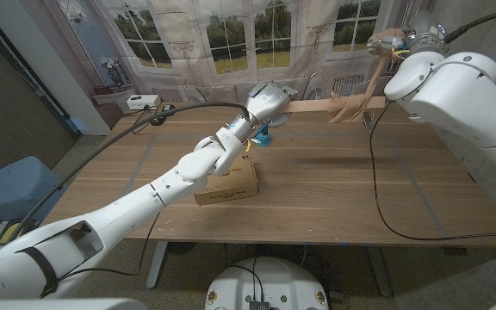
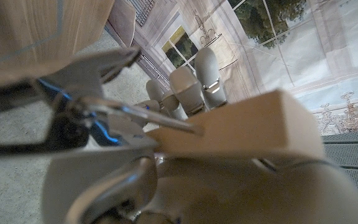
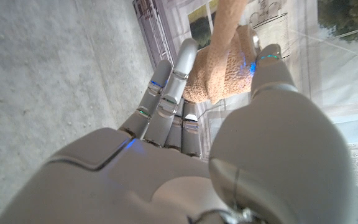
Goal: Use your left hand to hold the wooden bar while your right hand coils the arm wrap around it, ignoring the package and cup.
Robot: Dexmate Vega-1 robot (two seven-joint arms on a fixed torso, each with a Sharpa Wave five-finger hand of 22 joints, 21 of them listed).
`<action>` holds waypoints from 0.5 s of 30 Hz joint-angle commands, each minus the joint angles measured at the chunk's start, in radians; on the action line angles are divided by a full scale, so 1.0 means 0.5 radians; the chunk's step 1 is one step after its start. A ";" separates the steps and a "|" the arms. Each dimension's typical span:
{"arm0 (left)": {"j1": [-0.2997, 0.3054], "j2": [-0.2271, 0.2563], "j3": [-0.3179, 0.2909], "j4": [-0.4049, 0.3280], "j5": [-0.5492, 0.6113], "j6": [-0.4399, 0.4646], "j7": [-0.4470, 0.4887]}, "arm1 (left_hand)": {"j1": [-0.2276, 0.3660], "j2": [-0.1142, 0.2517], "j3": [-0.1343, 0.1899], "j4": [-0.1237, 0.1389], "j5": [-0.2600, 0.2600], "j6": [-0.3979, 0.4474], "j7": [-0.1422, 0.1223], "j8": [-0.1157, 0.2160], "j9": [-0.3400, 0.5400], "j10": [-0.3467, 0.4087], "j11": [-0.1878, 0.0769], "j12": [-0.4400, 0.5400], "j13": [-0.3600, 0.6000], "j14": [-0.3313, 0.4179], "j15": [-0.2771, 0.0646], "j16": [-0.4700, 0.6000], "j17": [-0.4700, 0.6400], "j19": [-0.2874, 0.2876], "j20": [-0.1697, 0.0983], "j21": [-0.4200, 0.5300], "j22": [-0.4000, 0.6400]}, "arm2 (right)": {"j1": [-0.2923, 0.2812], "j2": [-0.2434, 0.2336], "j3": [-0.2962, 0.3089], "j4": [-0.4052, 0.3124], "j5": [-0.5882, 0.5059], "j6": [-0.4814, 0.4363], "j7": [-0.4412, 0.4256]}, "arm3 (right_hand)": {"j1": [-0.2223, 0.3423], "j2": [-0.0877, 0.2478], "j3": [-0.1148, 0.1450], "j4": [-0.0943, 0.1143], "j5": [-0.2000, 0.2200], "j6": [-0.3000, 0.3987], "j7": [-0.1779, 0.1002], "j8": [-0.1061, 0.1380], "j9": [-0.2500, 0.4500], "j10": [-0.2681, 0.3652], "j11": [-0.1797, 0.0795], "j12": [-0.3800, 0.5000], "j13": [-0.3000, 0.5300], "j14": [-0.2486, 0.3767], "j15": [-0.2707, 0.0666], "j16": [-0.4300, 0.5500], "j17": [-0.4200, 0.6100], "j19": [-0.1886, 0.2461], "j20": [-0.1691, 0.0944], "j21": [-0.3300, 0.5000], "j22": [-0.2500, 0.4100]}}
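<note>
Head camera looks down over the table (image 1: 334, 185); both wrist cameras sit close behind their hands

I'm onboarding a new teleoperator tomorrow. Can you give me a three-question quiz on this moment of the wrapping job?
1. True or false: the left hand holds the wooden bar up off the table.
2. Which hand holds the free end of the arm wrap? A) left hand B) right hand C) neither
3. Fill in: the cardboard package lies on the table under the left ____.

Key
1. True: the bar is gripped at one end and casts a shadow on the tabletop.
2. B: the right hand pulls the tan wrap up from the bunched part on the bar.
3. arm (forearm).
</note>
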 commanded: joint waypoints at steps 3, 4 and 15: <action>0.010 0.013 -0.019 -0.011 -0.031 -0.030 0.037 | -0.004 0.020 -0.016 0.001 0.016 0.017 -0.005 0.025 0.007 -0.009 -0.012 0.025 0.003 -0.005 -0.004 0.003 0.006 -0.004 -0.205 0.003 0.004 | 0.285 -0.302 -0.149 0.121 1.719 0.153 -0.130 | 0.014 0.412 -0.036 0.263 -0.003 0.083 -0.258 0.008 -0.005 0.112 -0.203 -0.188 -0.092 -0.327 -0.079 -0.230 -0.235 -0.004 0.128 -0.085 0.005; 0.011 0.015 -0.020 -0.014 -0.031 -0.030 0.035 | -0.004 0.020 -0.016 0.001 0.017 0.017 -0.003 0.024 0.004 -0.011 -0.011 0.027 0.003 -0.010 -0.004 -0.003 0.000 -0.003 -0.207 0.002 0.001 | 0.207 -0.344 -0.075 0.119 1.701 0.259 -0.030 | -0.052 0.402 -0.064 0.294 -0.003 0.071 -0.249 0.010 -0.005 0.108 -0.184 -0.201 -0.101 -0.329 -0.067 -0.240 -0.250 -0.004 0.141 -0.098 0.005; 0.014 0.022 -0.031 -0.017 -0.038 -0.044 0.042 | -0.007 0.020 -0.019 0.000 0.023 0.014 0.004 0.027 -0.005 -0.015 -0.003 0.052 0.002 -0.004 -0.004 0.002 0.007 -0.001 -0.206 0.001 -0.003 | 0.151 -0.265 0.075 0.106 1.488 0.053 0.314 | -0.416 0.250 -0.288 0.380 0.055 -0.426 -0.121 -0.017 -0.003 -0.390 -0.068 -0.469 -0.182 -0.944 0.228 -0.548 -0.414 -0.168 0.309 -0.380 0.006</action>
